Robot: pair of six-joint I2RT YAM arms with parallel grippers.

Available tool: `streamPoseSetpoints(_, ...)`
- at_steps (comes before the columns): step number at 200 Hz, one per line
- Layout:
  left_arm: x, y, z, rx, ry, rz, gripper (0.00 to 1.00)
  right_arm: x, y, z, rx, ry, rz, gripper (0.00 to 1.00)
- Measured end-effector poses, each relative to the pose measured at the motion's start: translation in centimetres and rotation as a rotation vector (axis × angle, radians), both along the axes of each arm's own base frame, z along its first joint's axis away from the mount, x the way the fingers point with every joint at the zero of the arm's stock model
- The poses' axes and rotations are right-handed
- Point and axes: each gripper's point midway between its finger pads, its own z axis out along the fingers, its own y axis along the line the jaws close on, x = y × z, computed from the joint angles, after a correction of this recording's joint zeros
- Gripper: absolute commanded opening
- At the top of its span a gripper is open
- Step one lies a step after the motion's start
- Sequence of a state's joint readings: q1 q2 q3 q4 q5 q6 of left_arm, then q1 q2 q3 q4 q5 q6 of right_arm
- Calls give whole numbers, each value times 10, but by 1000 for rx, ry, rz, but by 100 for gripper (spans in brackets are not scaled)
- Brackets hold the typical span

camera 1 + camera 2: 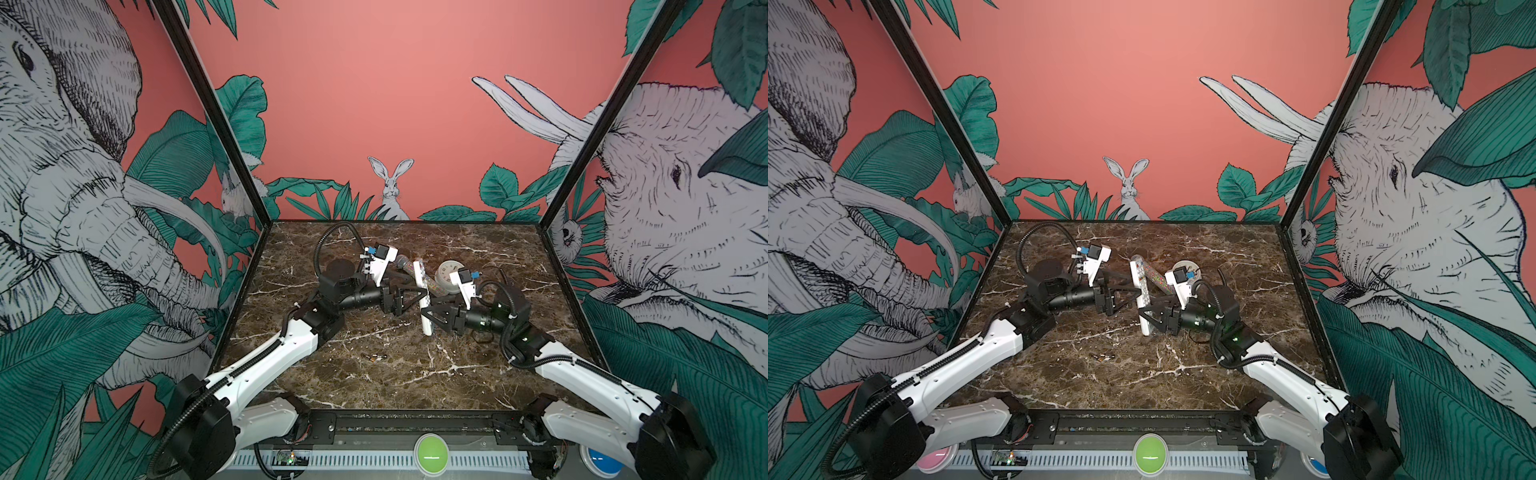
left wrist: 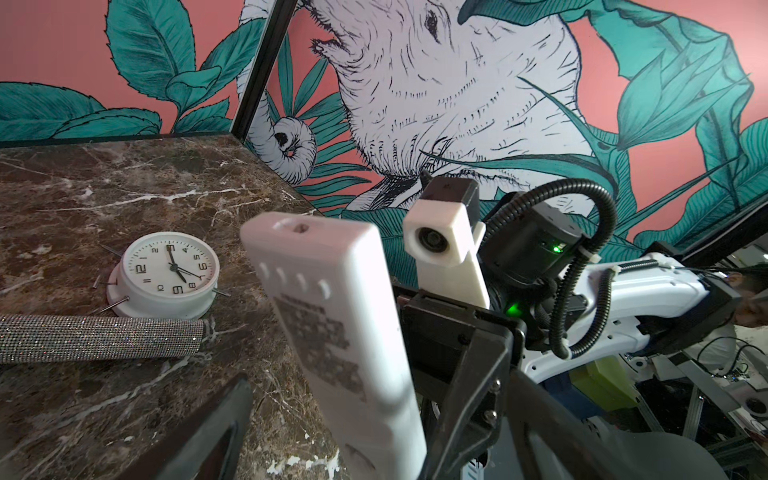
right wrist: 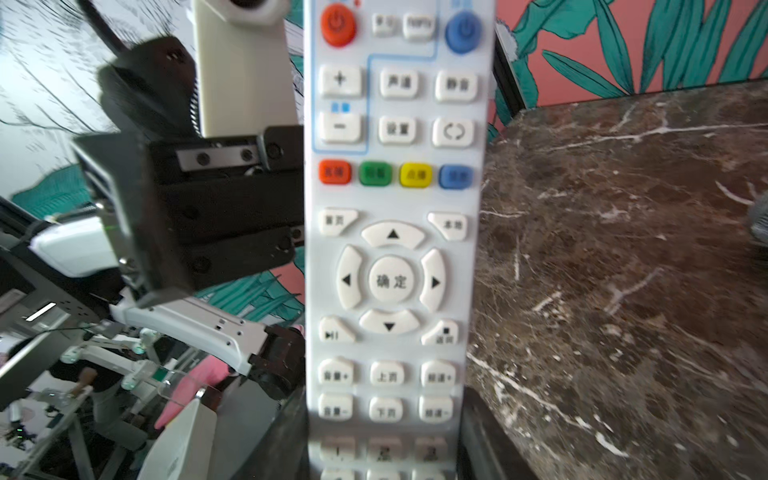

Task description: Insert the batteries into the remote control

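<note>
1. The remote (image 3: 395,249) is a long, slim white bar. Its button face shows in the right wrist view: red and blue round buttons at one end, a row of red, green, yellow and blue keys, and a ring of arrow keys around a centre key.
2. Its back, in the left wrist view, is plain white with a blurred dark label and a small hole at the end.
3. In both top views the remote (image 1: 423,291) sits mid-table, lengthwise from near to far, between the two grippers. Whether its near end touches the table (image 1: 374,395) cannot be told.
4. The batteries (image 1: 372,356) lie on the table toward the front, well apart from the remote.
5. The right gripper (image 1: 432,316) clamps the remote's near part.
6. The left gripper (image 1: 417,296) stands spread wide around the remote's middle, with one finger (image 2: 208,436) clearly off it.
7. Both arms reach in from the front corners, wrists bent inward and level, grippers pointing at each other.
8. A clock (image 2: 166,270) and a glittery tube (image 2: 99,336) lie behind.
</note>
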State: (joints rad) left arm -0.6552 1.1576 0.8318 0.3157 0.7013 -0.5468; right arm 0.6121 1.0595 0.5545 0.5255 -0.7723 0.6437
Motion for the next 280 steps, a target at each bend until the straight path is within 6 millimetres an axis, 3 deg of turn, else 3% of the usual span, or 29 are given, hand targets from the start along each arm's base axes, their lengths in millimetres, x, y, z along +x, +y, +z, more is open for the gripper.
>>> streamPoseSetpoints(51, -2, -1, 12, -35, -10, -18, 88, -10, 12, 13, 77, -10, 84, 38)
streamPoseSetpoints(107, -3, -2, 22, -63, -23, -27, 64, -19, 20, 17, 103, -28, 136, 38)
streamPoseSetpoints(172, -4, -3, 23, -78, 25, -31, 23, -24, 25, 17, 122, -60, 162, 39)
streamPoseSetpoints(182, -4, -3, 23, -78, 25, -31, 19, -24, 25, 17, 122, -60, 162, 44)
streamPoseSetpoints(208, -4, -3, 23, -77, 19, -30, 11, -23, 24, 16, 113, -56, 152, 76)
streamPoseSetpoints(223, -1, -2, 22, -70, 12, -12, 5, -23, 22, 12, 86, -56, 132, 89)
streamPoseSetpoints(250, 12, 2, 10, -31, 43, 70, 2, -17, 15, 10, 4, -73, 61, 99)
streamPoseSetpoints(280, 35, 12, -9, 39, 113, 225, 0, -8, 5, 8, -89, -109, -32, 99)
